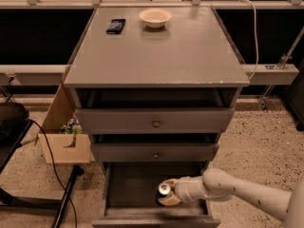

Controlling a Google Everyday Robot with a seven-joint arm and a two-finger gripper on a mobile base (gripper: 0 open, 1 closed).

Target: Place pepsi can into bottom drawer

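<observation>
The pepsi can [164,191] shows its silver top and a bit of dark side inside the open bottom drawer [128,189], right of its middle. My gripper [167,194] reaches in from the right on a white arm and is shut on the can, a tan finger [169,200] showing under it. I cannot tell whether the can touches the drawer's dark floor. The drawer is pulled out toward me below the two shallower drawers.
The grey cabinet top [156,51] holds a white bowl [155,17] and a dark phone-like object [116,25] at the back. A cardboard box [64,137] and a black cable [52,165] lie on the floor to the left. Speckled floor to the right.
</observation>
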